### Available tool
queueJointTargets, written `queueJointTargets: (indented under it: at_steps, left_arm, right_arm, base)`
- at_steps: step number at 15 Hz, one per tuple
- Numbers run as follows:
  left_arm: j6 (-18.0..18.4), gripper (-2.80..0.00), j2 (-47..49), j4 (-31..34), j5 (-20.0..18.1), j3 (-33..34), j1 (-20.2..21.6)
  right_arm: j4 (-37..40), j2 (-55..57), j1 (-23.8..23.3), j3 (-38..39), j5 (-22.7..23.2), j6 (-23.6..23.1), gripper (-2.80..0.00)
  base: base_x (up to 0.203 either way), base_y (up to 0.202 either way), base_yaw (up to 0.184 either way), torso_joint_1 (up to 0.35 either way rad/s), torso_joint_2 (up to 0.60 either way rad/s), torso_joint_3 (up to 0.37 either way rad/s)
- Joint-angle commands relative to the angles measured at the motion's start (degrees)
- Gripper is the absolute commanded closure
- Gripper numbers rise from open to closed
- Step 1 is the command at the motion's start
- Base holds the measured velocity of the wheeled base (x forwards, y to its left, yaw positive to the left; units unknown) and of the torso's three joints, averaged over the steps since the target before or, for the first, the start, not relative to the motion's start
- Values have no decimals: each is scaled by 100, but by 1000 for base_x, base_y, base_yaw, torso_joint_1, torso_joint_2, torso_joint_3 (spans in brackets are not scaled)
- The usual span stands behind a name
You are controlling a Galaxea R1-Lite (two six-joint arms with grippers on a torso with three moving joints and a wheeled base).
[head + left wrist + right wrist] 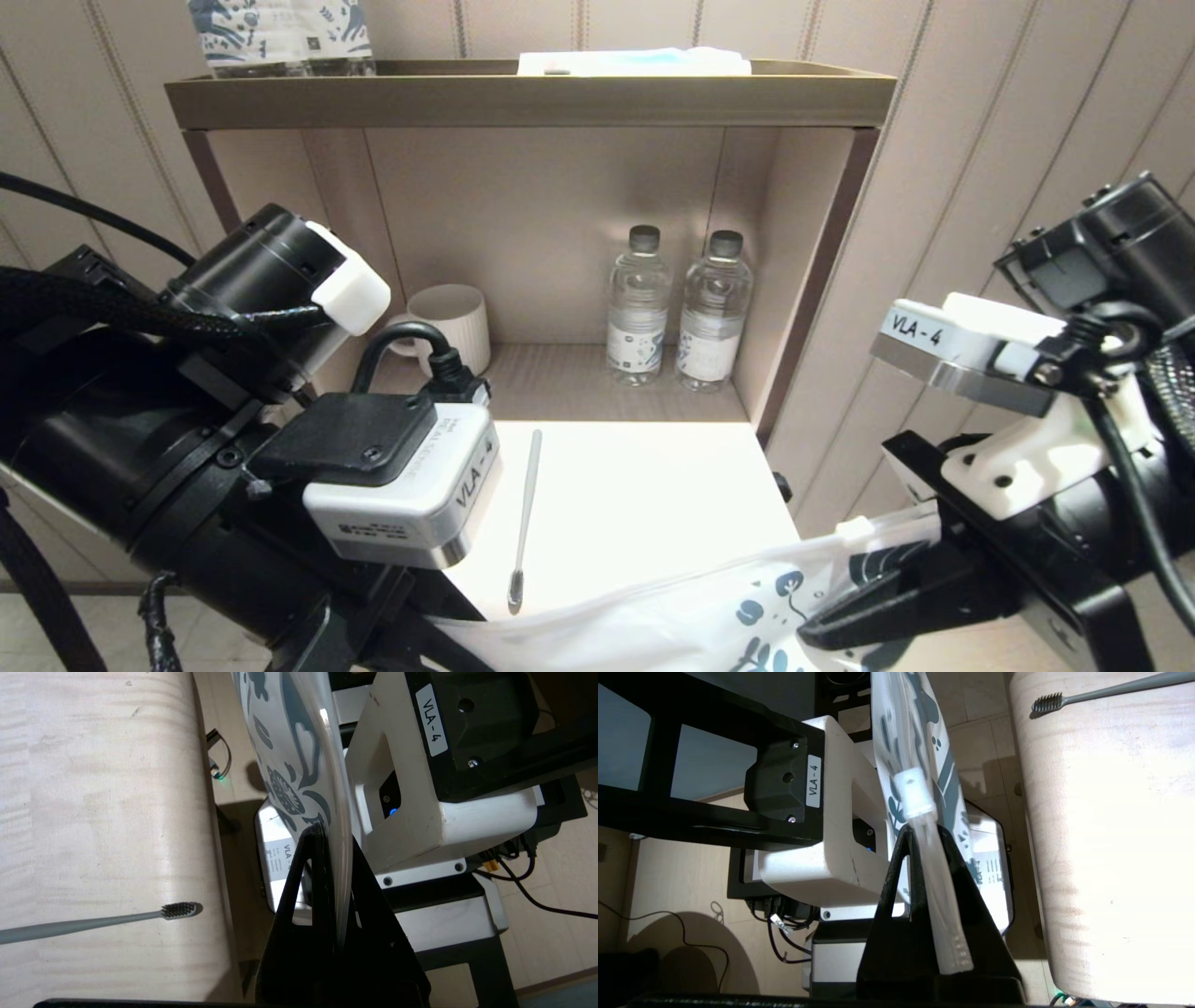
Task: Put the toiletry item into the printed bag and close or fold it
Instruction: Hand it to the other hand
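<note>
The toiletry item, a thin grey toothbrush, lies on the white table with its dark bristle head toward the front edge; it also shows as the toothbrush and the toothbrush in the wrist views. The printed bag, white with blue leaves, hangs stretched off the table's front edge between both arms. My left gripper is shut on one end of the bag. My right gripper is shut on the zip edge of the bag, just behind the white slider.
Behind the table stands an open shelf unit with two water bottles and a white cup inside. Wrapped bottles and a flat white packet sit on top. Panelled wall runs on both sides.
</note>
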Motion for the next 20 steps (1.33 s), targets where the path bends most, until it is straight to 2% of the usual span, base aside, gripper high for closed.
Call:
queueJointTargets:
  at_steps: [1, 9, 10, 12, 14, 16, 20]
  left_arm:
    - [33, 0, 17, 22, -25, -16, -4]
    - [74, 0, 139, -64, 0, 49, 3]
    - [69, -280, 149, -141, 1, 56, 2]
    - [47, -280, 104, -225, -33, 36, 12]
    - [-36, -280, 88, -380, -58, -77, 230]
    - [-192, -280, 136, -586, -91, -310, 327]
    - [-408, -280, 630, -592, -106, -1002, 402]
  right_arm:
    - [19, 6, 19, -62, 27, -17, 0]
    - [12, 33, 120, -52, 30, -17, 0]
    - [12, 42, 114, -47, 36, -17, 0]
    - [-3, 50, 90, 40, 28, -11, 0]
    - [-76, 42, 70, 151, 19, 8, 0]
    - [-120, 45, 70, 185, 19, 26, 0]
    - [-299, 119, 105, 196, 19, 126, 0]
  base:
    - [0, 0, 0, 0, 0, 0]
    - [0, 0, 0, 0, 0, 0]
    - [0, 0, 0, 0, 0, 0]
    - [0, 0, 0, 0, 0, 0]
    - [0, 0, 0, 0, 0, 0]
    - [0, 0, 0, 0, 0, 0]
    - [0, 0, 0, 0, 0, 0]
